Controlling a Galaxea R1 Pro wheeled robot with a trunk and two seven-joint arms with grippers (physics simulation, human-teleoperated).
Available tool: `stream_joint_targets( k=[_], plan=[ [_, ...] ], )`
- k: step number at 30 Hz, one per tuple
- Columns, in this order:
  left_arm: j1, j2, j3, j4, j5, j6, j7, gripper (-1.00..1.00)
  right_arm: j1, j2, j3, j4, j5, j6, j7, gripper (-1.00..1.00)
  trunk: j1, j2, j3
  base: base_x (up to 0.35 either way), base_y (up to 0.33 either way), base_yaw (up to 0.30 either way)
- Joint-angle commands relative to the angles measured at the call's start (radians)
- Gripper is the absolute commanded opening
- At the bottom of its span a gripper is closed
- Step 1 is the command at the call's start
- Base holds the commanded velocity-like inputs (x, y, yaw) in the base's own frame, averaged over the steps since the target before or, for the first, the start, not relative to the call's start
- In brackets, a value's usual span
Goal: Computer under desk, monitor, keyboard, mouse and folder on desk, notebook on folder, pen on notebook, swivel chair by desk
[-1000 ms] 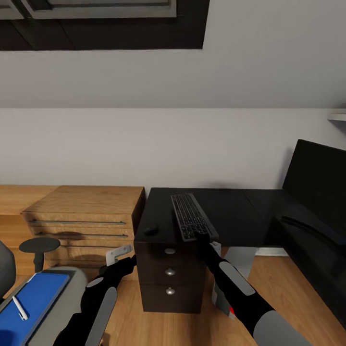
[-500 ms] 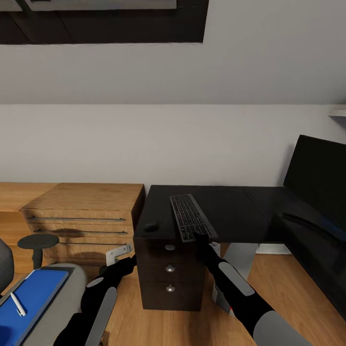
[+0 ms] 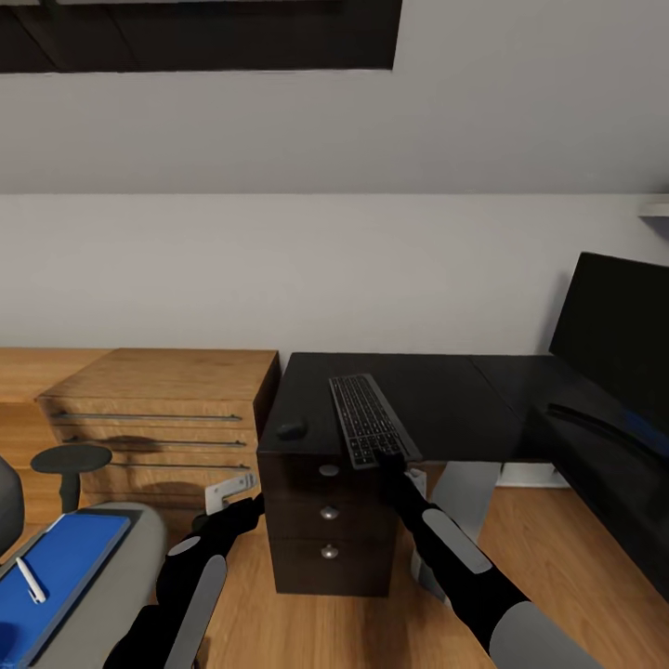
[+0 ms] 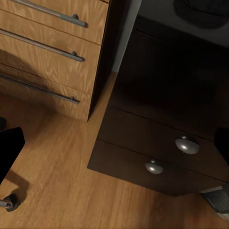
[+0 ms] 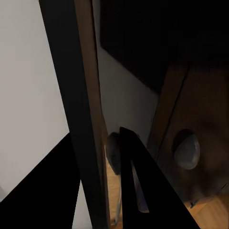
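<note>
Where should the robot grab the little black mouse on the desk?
Probably from above, pinching the mouse's two long sides. It is a low rounded oval lying flat near the desk's front left corner, with bare top around it and the keyboard well apart, so fingers have room.

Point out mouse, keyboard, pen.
mouse point(image 3: 291, 429), head view, top of its shell.
keyboard point(image 3: 366, 417), head view, middle of the key field.
pen point(image 3: 31, 581), head view, mid-shaft.
</note>
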Motion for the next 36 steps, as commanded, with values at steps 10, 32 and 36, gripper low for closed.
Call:
stream_joint_targets(
  k=[10,32,36],
  plan=[
    [-0.001,0.0,-0.001,-0.001,0.01,0.003,0.01,1.0,-0.001,-0.001,0.003,0.006,-0.015,-0.005,-0.033,-1.0,0.027,-0.05,-0.023,0.0,0.0,0.0],
    [-0.001,0.003,0.0,0.017,0.009,0.0,0.008,1.0,-0.001,-0.001,0.004,0.006,-0.016,-0.006,-0.035,-1.0,0.027,-0.05,-0.023,0.013,0.113,0.0],
    [-0.001,0.003,0.0,0.017,0.009,0.0,0.009,1.0,-0.001,-0.001,0.003,0.006,-0.017,-0.007,-0.037,1.0,0.027,-0.05,-0.023,0.0,0.002,0.0]
  ],
)
